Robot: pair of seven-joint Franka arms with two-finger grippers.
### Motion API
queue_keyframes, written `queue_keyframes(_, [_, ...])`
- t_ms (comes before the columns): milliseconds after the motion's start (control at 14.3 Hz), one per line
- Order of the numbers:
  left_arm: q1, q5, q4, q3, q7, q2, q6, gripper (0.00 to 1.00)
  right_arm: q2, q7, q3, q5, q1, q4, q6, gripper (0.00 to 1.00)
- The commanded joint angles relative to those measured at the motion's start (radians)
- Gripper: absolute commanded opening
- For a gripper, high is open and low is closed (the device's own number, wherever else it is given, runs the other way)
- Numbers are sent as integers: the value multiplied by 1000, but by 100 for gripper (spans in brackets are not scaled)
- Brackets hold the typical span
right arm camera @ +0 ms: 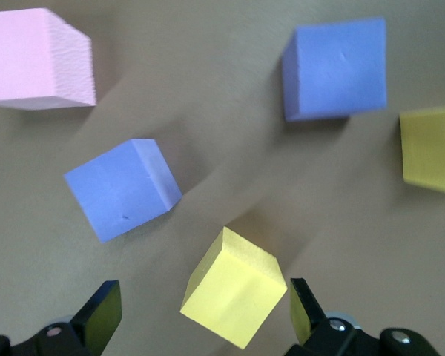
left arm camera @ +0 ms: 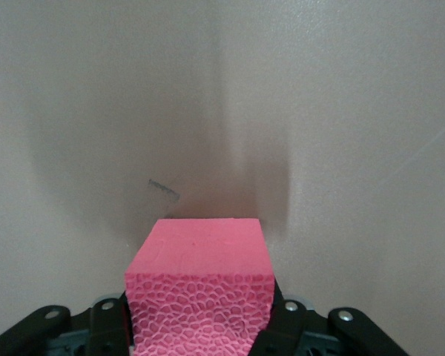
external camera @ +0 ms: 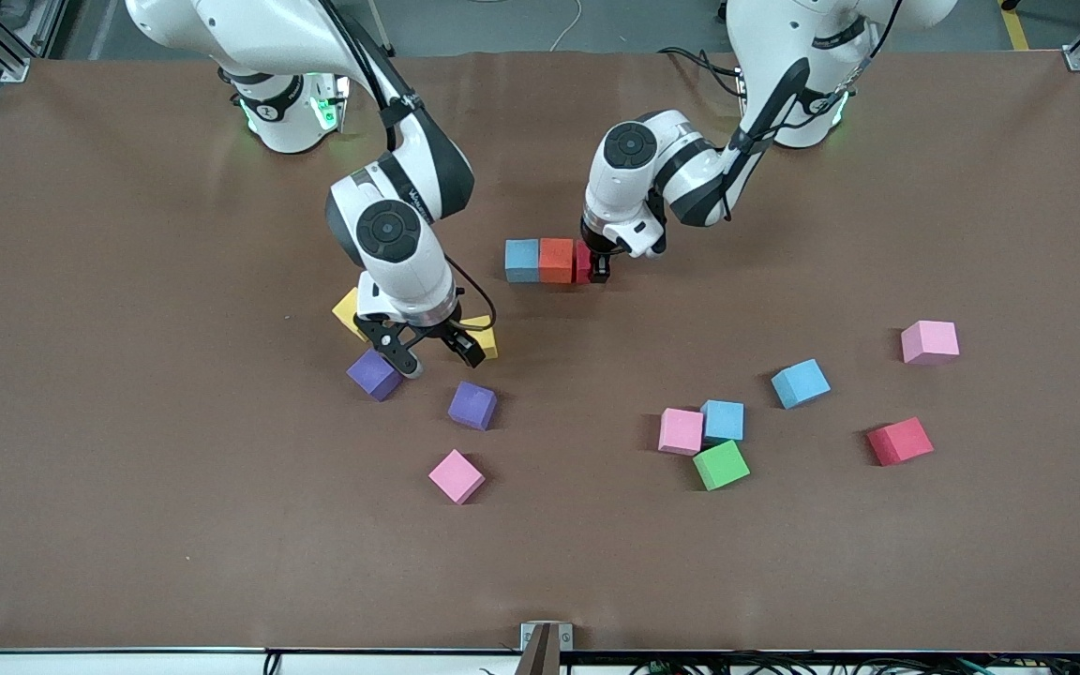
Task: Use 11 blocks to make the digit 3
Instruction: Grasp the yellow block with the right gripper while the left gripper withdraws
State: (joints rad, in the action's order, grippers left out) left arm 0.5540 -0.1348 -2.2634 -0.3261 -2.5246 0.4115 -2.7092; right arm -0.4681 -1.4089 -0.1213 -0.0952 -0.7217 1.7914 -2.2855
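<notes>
A blue block (external camera: 522,260) and an orange block (external camera: 556,260) sit touching in a row mid-table. My left gripper (external camera: 596,266) is shut on a red block (external camera: 583,262), which rests against the orange one. In the left wrist view the red block (left arm camera: 199,285) fills the space between the fingers of the left gripper (left arm camera: 199,320). My right gripper (external camera: 444,363) hangs open over a yellow block (external camera: 484,337). The right wrist view shows that yellow block (right arm camera: 233,297) loose between the spread fingers of the right gripper (right arm camera: 202,310).
Another yellow block (external camera: 347,309) and two purple blocks (external camera: 374,374) (external camera: 472,405) lie around the right gripper, with a pink one (external camera: 457,476) nearer the camera. Toward the left arm's end lie pink (external camera: 681,431), blue (external camera: 723,420), green (external camera: 720,464), blue (external camera: 800,383), red (external camera: 899,441) and pink (external camera: 929,341) blocks.
</notes>
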Motion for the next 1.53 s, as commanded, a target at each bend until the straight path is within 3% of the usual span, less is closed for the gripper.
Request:
queue_keyframes(0, [9, -17, 8, 1, -3, 21, -20, 19, -40, -190, 2, 8, -2, -17, 3, 100])
queue_keyframes(349, [9, -17, 19, 1, -3, 27, -20, 20, -93, -366, 3, 0, -27, -15, 0, 100])
queue_keyframes(767, [21, -17, 28, 1, -2, 33, -18, 33, -118, -369, 3, -50, -27, -15, -8, 100])
queue_keyframes(907, [21, -17, 34, 1, 1, 36, -17, 47, -124, -369, 3, -83, -28, -14, -26, 100])
queue_keyframes(1047, [21, -17, 47, 1, 10, 43, -9, 79, -139, -370, 3, -87, -28, -14, -34, 100])
queue_keyframes(1116, [23, -19, 51, 1, 15, 41, -9, 100, -141, -370, 3, -92, -35, -15, -34, 100])
queue_keyframes(1326, [18, -19, 86, 1, 17, 38, 28, 100, -141, -370, 3, -100, -44, -14, -34, 97])
queue_keyframes(1465, [9, -19, 139, 1, 24, 21, 124, 100, -142, -370, 3, -104, -45, -14, -34, 94])
